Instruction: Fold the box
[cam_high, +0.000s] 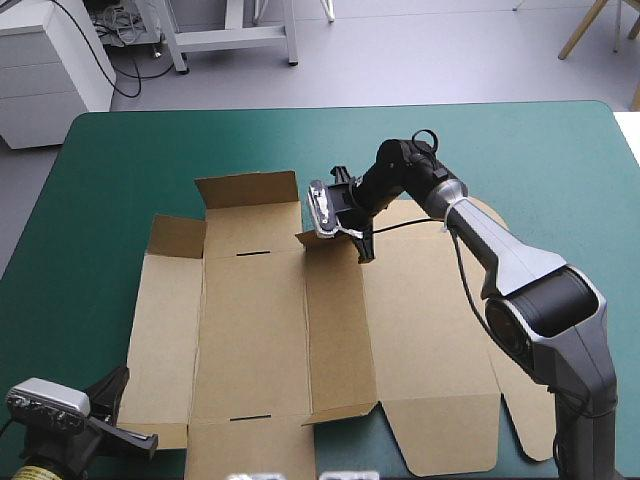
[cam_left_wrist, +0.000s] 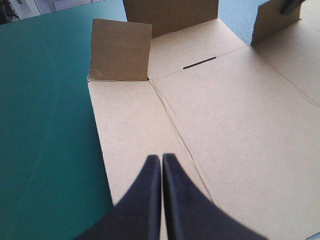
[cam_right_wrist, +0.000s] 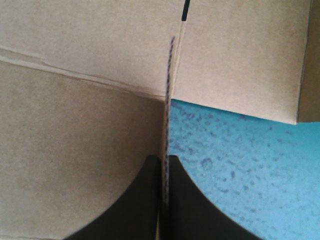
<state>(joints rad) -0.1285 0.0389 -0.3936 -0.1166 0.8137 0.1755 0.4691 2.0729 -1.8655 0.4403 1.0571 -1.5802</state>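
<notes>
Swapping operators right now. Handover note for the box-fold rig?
Left hand: shut, holding nothing, over the near-left panel of the brown cardboard box sheet.
Right hand: shut on the small far corner flap, which stands upright.
Box lies mostly flat on the teal-green table cover.
Done: the far-side flaps are raised.
Left: side panels lie flat, nothing is tucked, and the wide panel under the right arm is flat.

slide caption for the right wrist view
Right gripper pinching a raised flap of the brown box, teal-green cover beside it.
</notes>
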